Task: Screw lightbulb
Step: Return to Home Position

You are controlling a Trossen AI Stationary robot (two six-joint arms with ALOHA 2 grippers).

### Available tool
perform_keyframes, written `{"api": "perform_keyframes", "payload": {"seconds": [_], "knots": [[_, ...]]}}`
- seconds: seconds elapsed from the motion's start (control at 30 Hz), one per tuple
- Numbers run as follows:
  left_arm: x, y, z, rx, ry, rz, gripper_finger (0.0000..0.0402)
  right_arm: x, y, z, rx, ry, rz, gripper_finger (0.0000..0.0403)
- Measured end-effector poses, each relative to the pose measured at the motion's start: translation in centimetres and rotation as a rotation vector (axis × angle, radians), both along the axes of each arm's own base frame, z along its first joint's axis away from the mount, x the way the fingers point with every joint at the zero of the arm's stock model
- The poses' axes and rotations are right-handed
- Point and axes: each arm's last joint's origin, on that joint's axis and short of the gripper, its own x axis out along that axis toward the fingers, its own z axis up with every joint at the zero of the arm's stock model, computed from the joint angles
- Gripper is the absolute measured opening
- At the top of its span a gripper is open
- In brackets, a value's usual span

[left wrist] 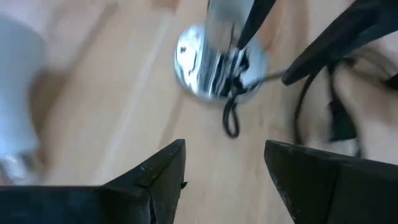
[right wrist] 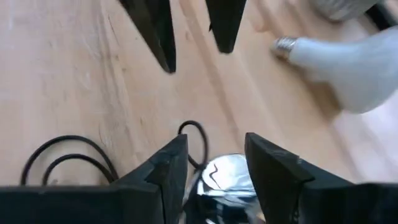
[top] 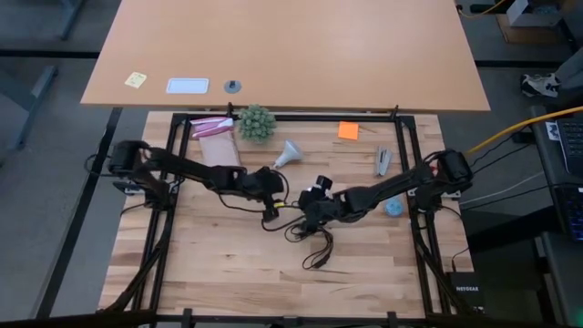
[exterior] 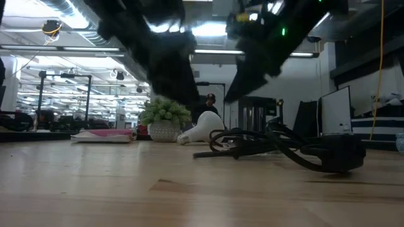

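The white lightbulb [top: 288, 153] lies on its side on the wooden table, near the green plant [top: 256, 121]. It also shows in the right wrist view [right wrist: 348, 62], with its screw base pointing at the left arm. The silvery socket [left wrist: 214, 62], with its black cord [top: 317, 248], stands at the table's middle. My right gripper [right wrist: 216, 143] is part open above the socket. My left gripper [left wrist: 224, 149] is open and empty, low over the table just left of the socket, between the socket and the bulb. My right gripper has the socket's shiny upright barrel [right wrist: 224, 177] below its two fingers, which come slanting down from the table's right. The socket's round base disc [left wrist: 193, 74] sits on the table. The cord trails slack toward the near edge.
A pink packet [top: 211, 128] lies left of the plant. An orange note [top: 348, 130], a grey tool [top: 383, 161] and a small light-blue object [top: 393, 208] lie on the right. The cord's loops [exterior: 284, 148] lie on the near middle of the table.
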Motion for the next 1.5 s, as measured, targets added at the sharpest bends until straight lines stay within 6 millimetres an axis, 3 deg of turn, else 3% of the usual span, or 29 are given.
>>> {"api": "perform_keyframes", "payload": {"seconds": [0.3,0.53,0.73,0.9,1.1,1.2,1.5], "knots": [[-4.3,0.1,8.3,0.089,-0.196,-0.073,0.021,-1.2,-0.3,8.2,-0.11,0.14,0.066,0.0166],[-7.1,0.1,12.0,0.102,-0.33,-0.075,0.021,-0.2,-0.1,12.0,-0.094,0.02,0.073,0.0166],[-7.9,0.1,13.0,0.104,-0.368,-0.073,0.021,1.1,0.2,13.4,-0.058,-0.174,0.068,0.0166],[-7.9,0.2,13.0,0.185,-0.354,-0.124,0.021,1.4,0.3,13.8,-0.116,-0.187,0.127,0.0166],[-9.0,0.1,13.9,0.202,-0.383,-0.135,0.021,-0.5,-0.1,14.7,-0.095,0.015,0.107,0.0166],[-10.4,0.1,14.5,0.21,-0.381,-0.141,0.021,-1.8,-0.4,15.5,-0.072,0.115,0.053,0.0166],[-14.4,0.0,15.3,0.208,-0.359,-0.177,0.021,-5.2,-1.1,15.2,-0.034,0.351,-0.01,0.0166]]}}
